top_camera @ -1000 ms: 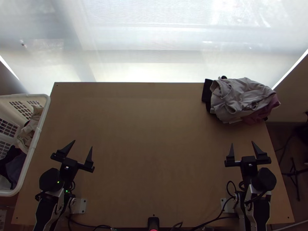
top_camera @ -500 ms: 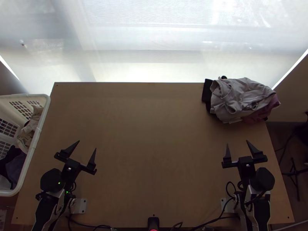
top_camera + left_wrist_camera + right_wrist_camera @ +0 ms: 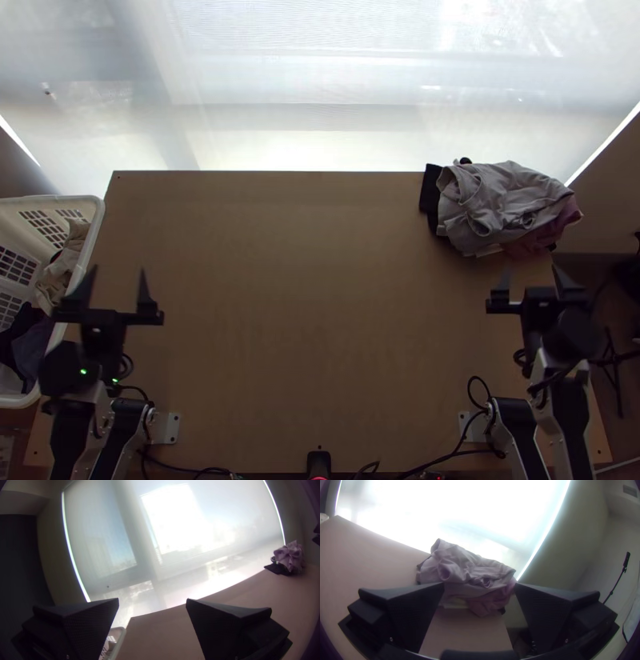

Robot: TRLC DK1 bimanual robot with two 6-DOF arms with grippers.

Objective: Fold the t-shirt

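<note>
Both grippers have swung outward: left gripper (image 3: 118, 270) near the basket (image 3: 97, 218), right gripper (image 3: 531, 272) towards the bunched pale garment (image 3: 504, 200), probably my t-shirt, at the surface's (image 3: 320, 320) far right. Fingers apart; next I'd grasp and spread it.

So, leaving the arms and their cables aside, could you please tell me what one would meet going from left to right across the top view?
White basket → small black post at the near edge → heap of clothes → black floor stand.
</note>
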